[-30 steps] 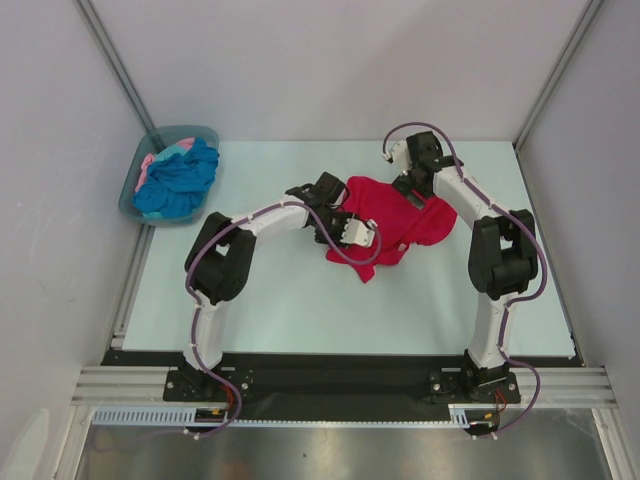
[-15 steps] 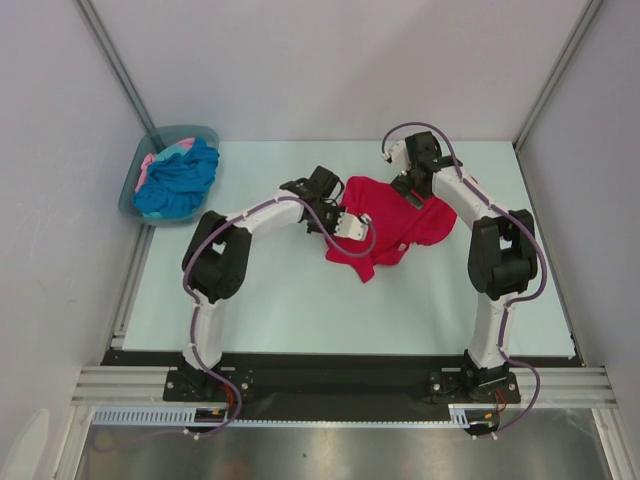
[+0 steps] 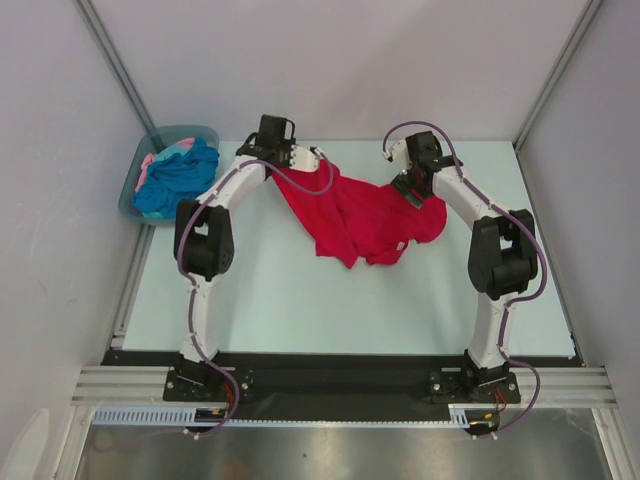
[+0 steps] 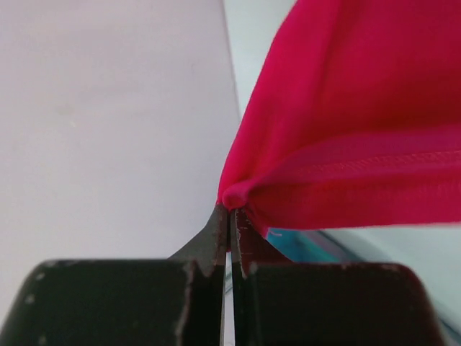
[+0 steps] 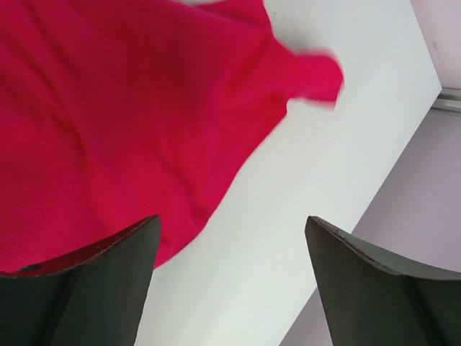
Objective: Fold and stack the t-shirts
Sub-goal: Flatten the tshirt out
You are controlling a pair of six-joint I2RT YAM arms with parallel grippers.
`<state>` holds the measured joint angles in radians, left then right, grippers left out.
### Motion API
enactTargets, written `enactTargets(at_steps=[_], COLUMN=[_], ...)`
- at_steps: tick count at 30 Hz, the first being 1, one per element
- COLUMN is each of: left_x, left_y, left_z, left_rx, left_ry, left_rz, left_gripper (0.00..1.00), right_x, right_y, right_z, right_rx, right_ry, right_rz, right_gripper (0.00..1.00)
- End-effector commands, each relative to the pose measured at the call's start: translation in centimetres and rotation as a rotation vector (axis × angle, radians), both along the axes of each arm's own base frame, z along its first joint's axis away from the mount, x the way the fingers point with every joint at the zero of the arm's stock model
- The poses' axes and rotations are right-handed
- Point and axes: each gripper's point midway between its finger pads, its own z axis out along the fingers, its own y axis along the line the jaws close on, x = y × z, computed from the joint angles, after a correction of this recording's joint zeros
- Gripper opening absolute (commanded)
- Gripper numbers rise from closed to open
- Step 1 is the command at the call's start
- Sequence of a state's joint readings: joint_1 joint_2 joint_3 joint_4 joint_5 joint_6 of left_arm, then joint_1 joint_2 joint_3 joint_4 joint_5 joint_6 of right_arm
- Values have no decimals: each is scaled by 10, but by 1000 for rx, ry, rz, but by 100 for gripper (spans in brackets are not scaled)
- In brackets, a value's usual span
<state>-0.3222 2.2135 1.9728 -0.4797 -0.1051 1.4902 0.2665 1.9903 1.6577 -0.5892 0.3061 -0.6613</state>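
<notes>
The crimson-red t-shirt (image 3: 365, 215) lies stretched across the back middle of the table, and its left edge is lifted. My left gripper (image 3: 318, 165) is shut on a bunched fold of that edge (image 4: 241, 193), from which the red cloth (image 4: 346, 122) hangs away to the right. My right gripper (image 3: 411, 188) hovers open over the shirt's back right part. Between its spread fingers (image 5: 108, 267) show the red cloth (image 5: 108, 115) and bare table (image 5: 302, 173). A turquoise-blue t-shirt (image 3: 178, 178) and a pale pink t-shirt (image 3: 150, 162) lie crumpled in the tub.
The grey-teal plastic tub (image 3: 205, 133) stands at the back left corner, partly off the table's edge. White walls close in the back and both sides. The table's right edge (image 5: 425, 94) runs close beside my right gripper.
My left gripper has shut on the red shirt's edge and pulled it back and to the left, lifting and stretching the cloth. The right arm has stayed still.
</notes>
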Motion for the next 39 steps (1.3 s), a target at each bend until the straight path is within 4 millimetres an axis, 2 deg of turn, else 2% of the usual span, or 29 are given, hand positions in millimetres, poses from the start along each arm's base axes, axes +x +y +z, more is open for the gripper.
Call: enactTargets(at_steps=[1,2,3,5,6,8,9,12,14,15,16,17,18,19,20,21,24,25,26,27,28,29,30,31,33,34,36,38,39], left_x=[49,57,65,83,91,104,110,119,120,118,116,114,111,107,101,94,65,58,48,28,12,-3,-27,-53,-99,-114,-145,-170,-179], left_y=[31,35,36,44,45,49,51,56,57,61,62,64,67,69,72,73,70,63,54,40,20,7,-15,-29,-66,-74,-97,-100,-101], left_z=[1,3,-18,-5,-17,-14,-26,-13,5,7,26,37,41,52,77,74,111,110,119,137,120,114,130,105,75,75,54,33,20], left_rx=[182,200,227,266,319,344,391,423,409,416,400,379,370,355,330,308,204,173,121,-8,-56,-173,-240,-255,-357,-388,-456,-455,-439], left_ry=[-182,-212,-203,-290,-307,-383,-385,-470,-538,-549,-599,-625,-635,-650,-679,-665,-683,-642,-625,-603,-459,-391,-345,-190,19,55,182,293,323], left_rz=[77,96,98,140,124,136,135,177,200,219,240,261,282,302,323,330,345,308,279,265,171,172,118,80,15,-2,-5,21,39], left_gripper=[0,0,1,0,0,0,0,0,25,42,68,76,99,100,100,100,100,100,100,100,100,100,99,98,95,92,88,87,81], right_x=[13,12,12,12,12,10,10,7,4,2,0,-2,-3,-4,-6,-8,-12,-13,-14,-16,-17,-18,-19,-19,-17,-16,-16,-16,-17], right_y=[6,6,6,6,6,5,6,3,3,2,3,1,2,1,1,1,1,0,0,-2,-3,-3,-5,-6,-8,-8,-7,-6,-6], right_z=[9,9,10,9,10,7,8,8,5,4,4,2,2,3,1,1,1,2,3,1,2,1,1,1,1,1,2,0,0], right_rx=[32,33,33,32,34,37,39,40,44,46,46,47,47,50,49,49,52,50,47,42,35,27,21,15,4,5,4,6,2], right_ry=[-48,-47,-46,-45,-46,-38,-40,-38,-28,-26,-24,-22,-20,-23,-17,-16,-13,-14,-16,-8,-9,-9,-7,-8,-13,-14,-16,-12,-8], right_rz=[-9,-10,-8,-7,-7,-11,-10,-17,-18,-21,-19,-23,-22,-23,-25,-23,-20,-18,-17,-17,-10,-6,-5,-2,1,-1,2,5,10], right_gripper=[88,88,88,88,88,88,88,88,88,88,88,88,88,88,88,88,88,88,88,88,88,88,88,88,88,88,88,88,88])
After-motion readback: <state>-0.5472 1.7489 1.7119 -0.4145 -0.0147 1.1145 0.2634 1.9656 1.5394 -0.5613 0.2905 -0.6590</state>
